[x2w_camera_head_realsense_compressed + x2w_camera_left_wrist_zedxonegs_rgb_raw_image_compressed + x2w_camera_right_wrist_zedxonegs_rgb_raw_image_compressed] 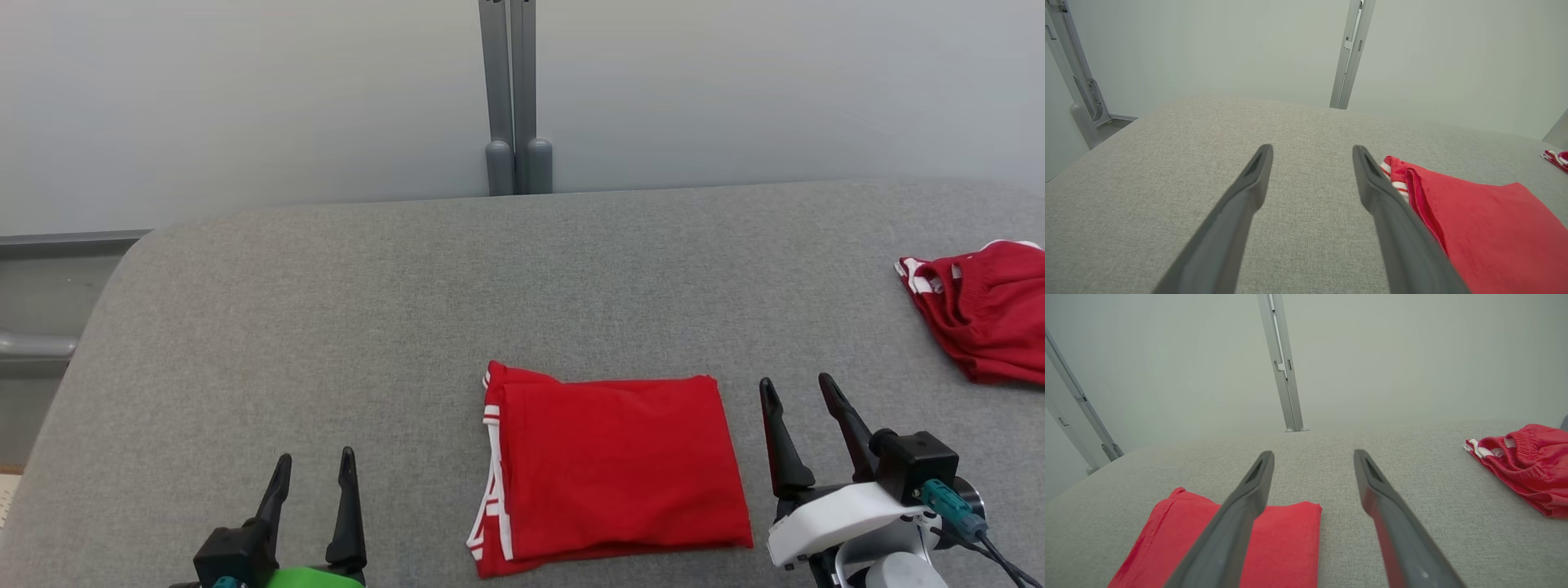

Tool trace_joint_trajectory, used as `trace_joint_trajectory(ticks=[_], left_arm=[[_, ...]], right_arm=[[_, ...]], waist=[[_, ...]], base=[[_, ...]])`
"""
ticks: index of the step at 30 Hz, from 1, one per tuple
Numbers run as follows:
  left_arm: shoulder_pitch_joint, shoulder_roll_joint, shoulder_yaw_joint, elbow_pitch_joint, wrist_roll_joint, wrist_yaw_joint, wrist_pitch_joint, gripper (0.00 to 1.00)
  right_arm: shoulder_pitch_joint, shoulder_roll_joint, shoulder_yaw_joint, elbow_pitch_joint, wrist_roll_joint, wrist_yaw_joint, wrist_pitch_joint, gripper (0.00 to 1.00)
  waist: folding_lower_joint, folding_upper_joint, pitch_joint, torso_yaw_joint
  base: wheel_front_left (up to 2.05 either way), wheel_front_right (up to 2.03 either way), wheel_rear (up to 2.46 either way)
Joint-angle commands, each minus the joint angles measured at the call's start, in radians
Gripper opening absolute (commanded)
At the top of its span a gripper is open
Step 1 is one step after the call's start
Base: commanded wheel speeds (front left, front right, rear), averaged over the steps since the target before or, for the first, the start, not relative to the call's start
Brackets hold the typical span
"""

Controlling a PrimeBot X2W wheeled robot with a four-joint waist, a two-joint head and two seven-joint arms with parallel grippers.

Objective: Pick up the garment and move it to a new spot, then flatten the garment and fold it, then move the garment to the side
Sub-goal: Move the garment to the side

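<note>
- Lying flat near the front of the table, the folded garment is a red rectangle, roughly midway between the two grippers.
- Its white-striped edge faces the robot's left, its right edge is a plain red fold, and its near edge sits close to the bottom of the head view.
- The table is covered in grey fabric. Its far edge runs along the pale wall, and its far left corner is rounded, with the left edge slanting down toward the lower left of the head view.
- A grey post stands against the wall just behind the middle of the far edge.
- Bare grey surface spreads wide to the left of the folded garment and beyond it up to the far edge.
- To the right, a second garment, red with white trim and crumpled, lies at the right border of the head view. It is well apart from the folded one, with bare fabric between them.
- The left gripper has its two fingers spread wide and holds nothing. It is over bare table, well apart from the striped edge.
- The right gripper is likewise spread wide with nothing between its fingers. It sits just beside the plain right edge, with a strip of grey showing between them.
- Neither gripper's fingertips touch the table surface.
</note>
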Motion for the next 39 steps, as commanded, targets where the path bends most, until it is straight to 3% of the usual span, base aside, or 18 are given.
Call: trace_joint_trajectory(ticks=[1, 8, 14, 23, 36, 37, 38, 39], left_arm=[[0.009, -0.003, 0.007, 0.002, 0.007, -0.007, -0.003, 1.00], [0.011, -0.009, 0.015, 0.004, 0.018, -0.013, -0.003, 1.00], [0.011, -0.013, 0.017, 0.007, 0.023, -0.016, -0.003, 1.00], [-0.009, -0.018, 0.011, 0.014, 0.028, -0.016, -0.003, 1.00], [-0.043, -0.021, 0.028, 0.012, 0.037, -0.021, -0.003, 1.00], [-0.043, -0.021, 0.030, 0.011, 0.038, -0.020, -0.003, 1.00], [-0.043, -0.021, 0.031, 0.011, 0.039, -0.019, -0.003, 1.00], [-0.044, -0.021, 0.032, 0.010, 0.040, -0.019, -0.003, 1.00]], right_arm=[[0.003, 0.000, -0.001, 0.002, 0.004, 0.000, -0.003, 1.00], [-0.001, -0.001, -0.051, 0.061, -0.015, 0.000, -0.003, 1.00], [-0.051, -0.001, -0.074, 0.180, -0.031, 0.000, 0.117, 1.00], [-0.139, -0.049, -0.006, 0.298, 0.054, 0.000, 0.295, 1.00], [-0.236, -0.079, 0.107, 0.450, 0.172, 0.000, 0.345, 1.00], [-0.240, -0.080, 0.115, 0.455, 0.180, 0.000, 0.344, 0.96], [-0.245, -0.079, 0.127, 0.463, 0.192, 0.000, 0.344, 0.65], [-0.250, -0.080, 0.138, 0.467, 0.199, 0.000, 0.344, 0.46]], waist=[[0.0000, -0.0001, 0.000, 0.001], [0.0000, -0.0001, 0.002, 0.009], [0.0000, -0.0001, 0.012, 0.028], [0.0000, -0.0001, 0.056, 0.080], [0.0000, -0.0001, 0.118, 0.126], [0.0000, -0.0001, 0.119, 0.125], [0.0000, -0.0001, 0.120, 0.123], [0.0000, -0.0001, 0.121, 0.121]], base=[[0.00, 0.00, 0.00], [0.00, 0.00, 0.00], [0.00, 0.00, 0.00], [0.00, 0.00, 0.00], [0.00, 0.00, 0.00], [0.00, 0.00, 0.00], [0.00, 0.00, 0.00], [0.00, 0.00, 0.00]])
